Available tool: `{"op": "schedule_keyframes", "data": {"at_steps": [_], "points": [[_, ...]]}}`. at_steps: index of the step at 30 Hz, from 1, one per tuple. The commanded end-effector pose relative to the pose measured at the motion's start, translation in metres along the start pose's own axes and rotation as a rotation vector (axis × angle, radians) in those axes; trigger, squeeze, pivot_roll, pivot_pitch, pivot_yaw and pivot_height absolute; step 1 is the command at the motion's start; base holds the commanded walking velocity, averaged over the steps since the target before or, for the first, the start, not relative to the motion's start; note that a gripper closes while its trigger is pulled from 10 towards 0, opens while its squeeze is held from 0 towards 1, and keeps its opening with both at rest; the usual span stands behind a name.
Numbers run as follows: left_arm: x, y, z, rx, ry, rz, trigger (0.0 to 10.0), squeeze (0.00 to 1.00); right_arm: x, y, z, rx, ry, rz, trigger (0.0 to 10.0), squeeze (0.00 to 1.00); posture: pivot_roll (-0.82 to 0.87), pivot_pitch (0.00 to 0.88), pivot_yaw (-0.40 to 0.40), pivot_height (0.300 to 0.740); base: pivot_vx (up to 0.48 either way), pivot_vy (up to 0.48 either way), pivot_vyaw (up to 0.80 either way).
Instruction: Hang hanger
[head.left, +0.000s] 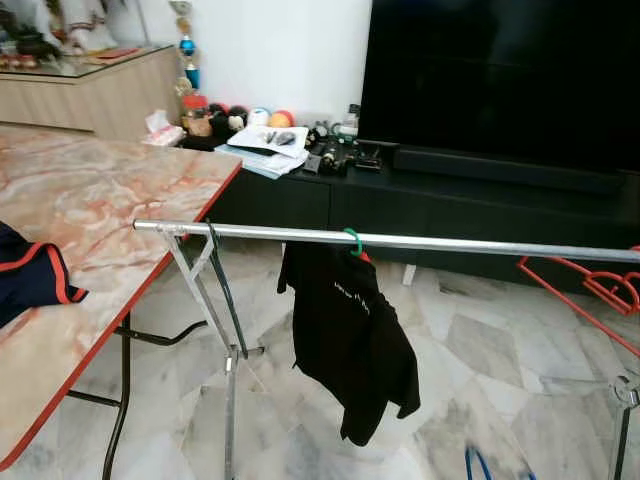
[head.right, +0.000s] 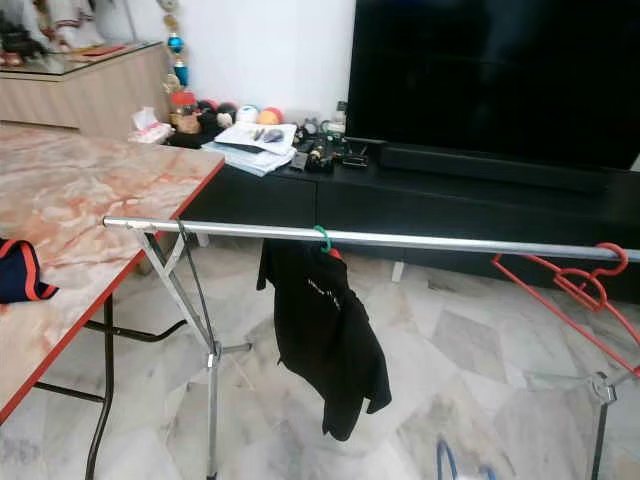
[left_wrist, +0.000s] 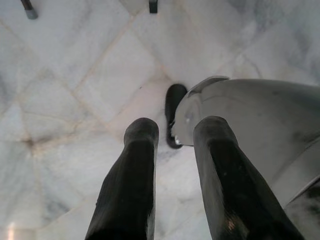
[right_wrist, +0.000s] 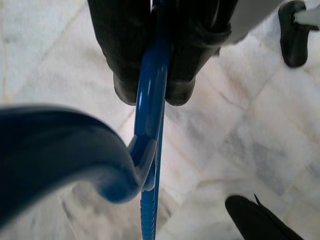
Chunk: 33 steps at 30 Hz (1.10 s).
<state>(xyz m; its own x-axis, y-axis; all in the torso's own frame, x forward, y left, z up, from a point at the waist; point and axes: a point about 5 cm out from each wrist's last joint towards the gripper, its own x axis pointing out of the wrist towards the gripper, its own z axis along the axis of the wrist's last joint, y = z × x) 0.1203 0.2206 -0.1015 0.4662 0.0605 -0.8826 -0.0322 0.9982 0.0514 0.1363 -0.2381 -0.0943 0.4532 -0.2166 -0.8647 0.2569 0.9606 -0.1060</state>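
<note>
A silver rail (head.left: 450, 242) of a clothes rack runs across in front of me. A black garment (head.left: 350, 340) hangs from it on a green hanger hook (head.left: 353, 238). A red hanger hangs at the rail's right end. In the right wrist view my right gripper (right_wrist: 156, 92) is shut on a blue hanger (right_wrist: 148, 120), low over the marble floor. A bit of blue hanger (head.left: 472, 465) shows at the bottom of the eye views. My left gripper (left_wrist: 176, 131) hangs open above the floor with nothing between its fingers.
A marble-patterned table (head.left: 110, 200) with a red edge stands at the left, with a dark blue garment (head.left: 30, 275) on it. Behind the rack are a black TV cabinet (head.left: 450, 205) and a large TV (head.left: 500, 70). The rack's crossed legs (head.left: 230, 370) stand beside the table.
</note>
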Motion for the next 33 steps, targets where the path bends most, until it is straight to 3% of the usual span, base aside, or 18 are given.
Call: {"op": "schedule_keyframes", "data": {"at_steps": [1, 7, 19, 25, 33], "points": [[-0.001, 0.005, -0.003, 0.011, 0.011, 0.002, 10.0, 0.0, 0.001, 0.004, 0.01, 0.011, -0.031, 0.007, 10.0, 0.0, 0.17, 0.0, -0.035, 0.74, 0.0, 0.0, 0.0], [-0.004, 0.01, -0.013, 0.023, 0.052, 0.022, 10.0, 0.0, 0.001, 0.004, 0.011, 0.02, -0.036, 0.001, 10.0, 0.0, 0.17, 0.0, -0.035, 0.74, 0.0, 0.0, 0.0], [-0.004, 0.005, -0.02, 0.046, 0.094, 0.032, 10.0, 0.0, 0.001, 0.004, 0.012, 0.007, -0.039, 0.008, 10.0, 0.0, 0.16, 0.0, -0.036, 0.74, 0.0, -0.346, 0.0], [-0.003, 0.006, -0.015, 0.036, 0.082, 0.046, 10.0, 0.0, 0.001, 0.006, 0.016, 0.023, -0.092, 0.027, 10.0, 0.0, 0.15, 0.0, -0.028, 0.74, 0.0, 0.0, 0.0], [0.001, 0.009, 0.005, 0.023, 0.031, 0.067, 10.0, 0.0, -0.001, 0.012, 0.031, -0.033, -0.226, 0.109, 10.0, 0.0, 0.12, 0.0, -0.013, 0.74, 0.0, 0.0, 0.0]]}}
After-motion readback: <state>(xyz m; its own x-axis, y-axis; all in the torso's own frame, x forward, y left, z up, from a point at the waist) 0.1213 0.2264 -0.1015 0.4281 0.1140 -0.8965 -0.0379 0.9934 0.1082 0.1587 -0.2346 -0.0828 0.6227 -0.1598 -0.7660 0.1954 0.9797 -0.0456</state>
